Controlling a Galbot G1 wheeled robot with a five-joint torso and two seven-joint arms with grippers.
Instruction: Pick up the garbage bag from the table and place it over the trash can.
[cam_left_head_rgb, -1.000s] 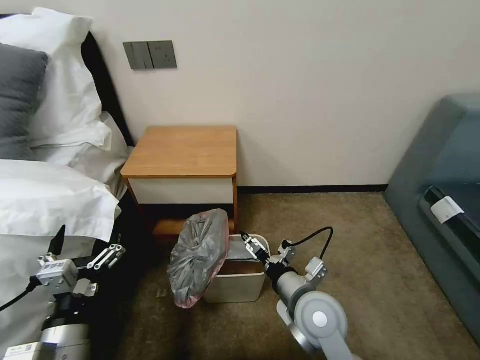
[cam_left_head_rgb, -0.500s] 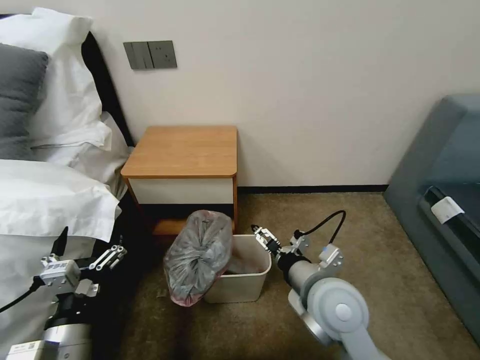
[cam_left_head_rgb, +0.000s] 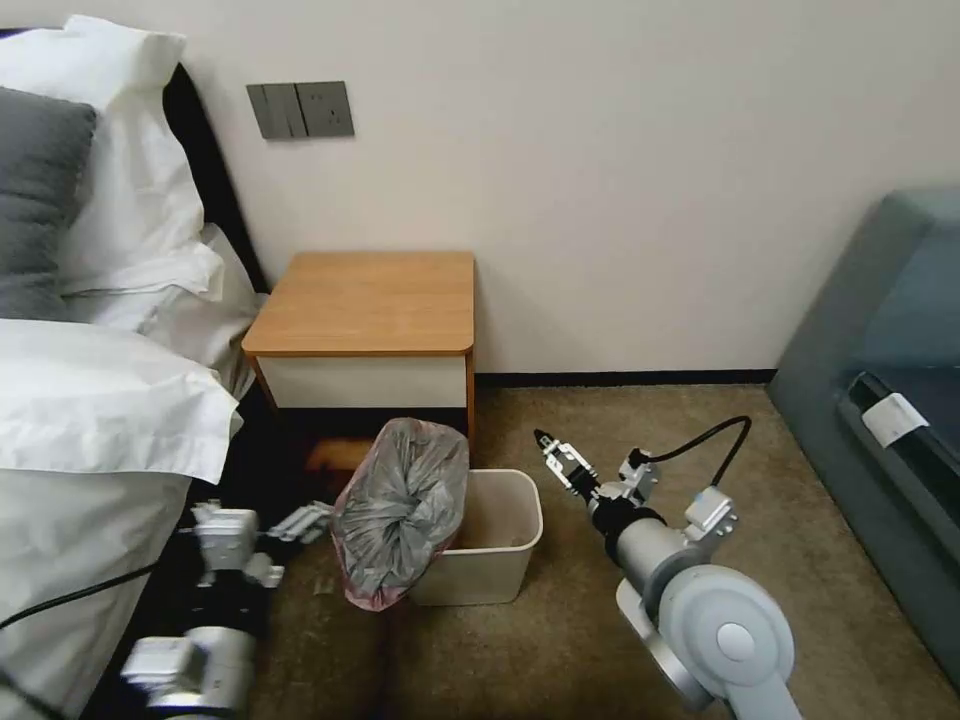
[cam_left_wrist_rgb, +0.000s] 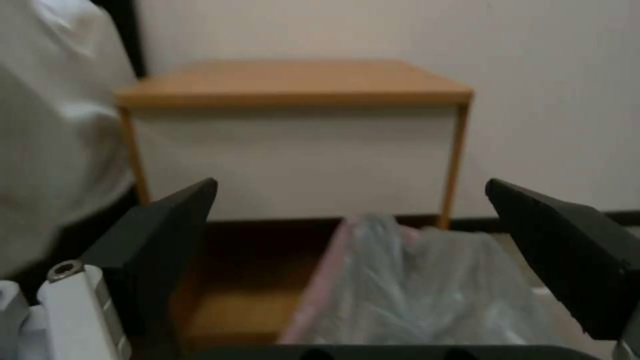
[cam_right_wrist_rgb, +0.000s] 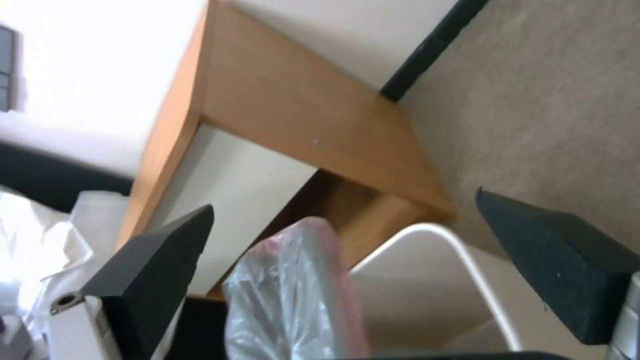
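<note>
The grey, pink-edged garbage bag (cam_left_head_rgb: 400, 510) hangs bunched over the left side of the beige trash can (cam_left_head_rgb: 528, 512), which stands on the carpet in front of the table (cam_left_head_rgb: 370, 300). My left gripper (cam_left_head_rgb: 310, 517) is low, just left of the bag, and open; in the left wrist view the garbage bag (cam_left_wrist_rgb: 427, 290) lies ahead between its spread fingers, untouched. My right gripper (cam_left_head_rgb: 548, 443) hovers open to the right of the can's rim. The right wrist view shows the garbage bag (cam_right_wrist_rgb: 293, 295), the trash can's white rim (cam_right_wrist_rgb: 467, 260) and the table (cam_right_wrist_rgb: 300, 110).
A bed with white pillows (cam_left_head_rgb: 100, 400) crowds the left side, close to my left arm. A grey-green sofa (cam_left_head_rgb: 880, 400) stands at the right. Open carpet (cam_left_head_rgb: 650, 400) lies between the can and the sofa. The wall runs right behind the table.
The right gripper has pulled back from the can's rim, up and to the right. The left gripper has swung right, close to the bag. The bag still hangs on the can's left side.
</note>
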